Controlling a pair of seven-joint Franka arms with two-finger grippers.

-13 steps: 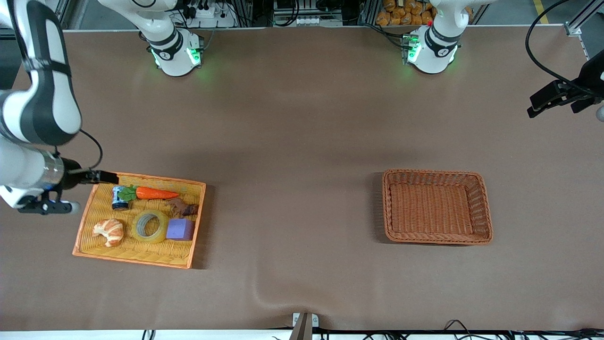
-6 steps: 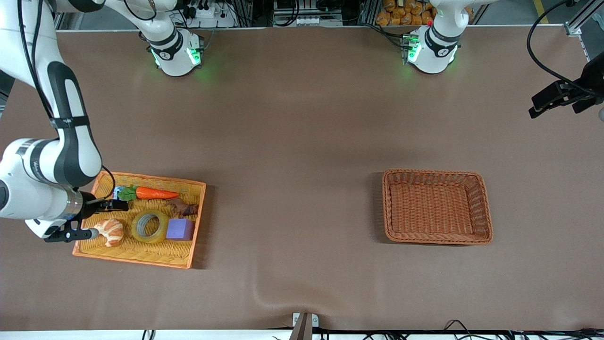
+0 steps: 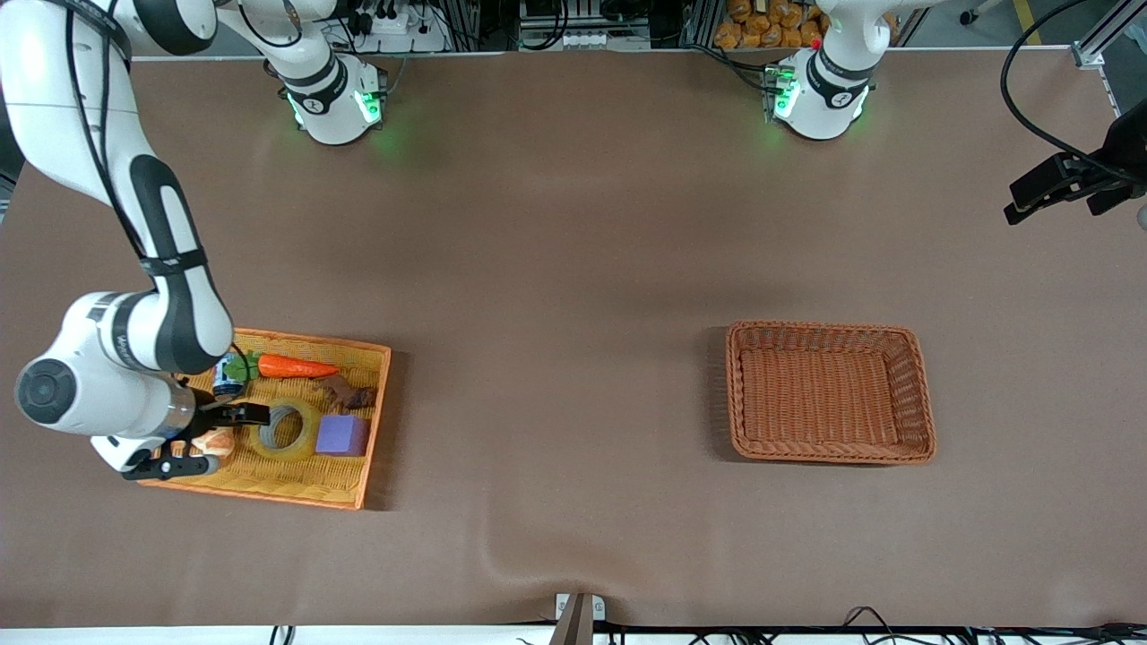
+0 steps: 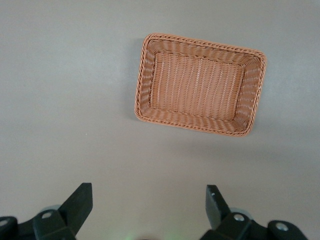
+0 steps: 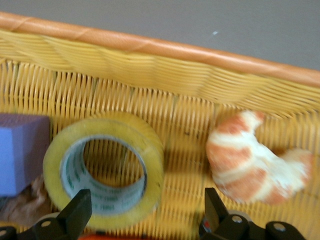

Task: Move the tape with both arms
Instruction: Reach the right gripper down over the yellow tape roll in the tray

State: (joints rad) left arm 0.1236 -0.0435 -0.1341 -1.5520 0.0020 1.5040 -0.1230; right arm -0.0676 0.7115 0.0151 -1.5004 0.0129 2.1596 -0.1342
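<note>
The tape [image 3: 285, 428], a yellowish ring with a grey-white core, lies flat in the yellow tray [image 3: 269, 488] between a croissant [image 3: 218, 441] and a purple block [image 3: 341, 435]. My right gripper [image 3: 213, 439] hangs open low over the croissant and the tape's edge. In the right wrist view the tape [image 5: 102, 167] and croissant [image 5: 255, 160] lie just ahead of the right gripper [image 5: 145, 210], with nothing between its fingers. My left gripper [image 3: 1050, 199] waits open in the air over the left arm's end of the table. The left wrist view has the left gripper [image 4: 147, 205] holding nothing.
The tray also holds a carrot [image 3: 291, 366], a small can [image 3: 228, 376] and a brown object [image 3: 349, 392]. A brown wicker basket [image 3: 829, 452] stands empty toward the left arm's end, and the left wrist view shows that basket [image 4: 142, 95] too.
The right arm has swung from the tray's farther corner toward the front camera and now hangs over the croissant and tape. The left arm has not moved.
</note>
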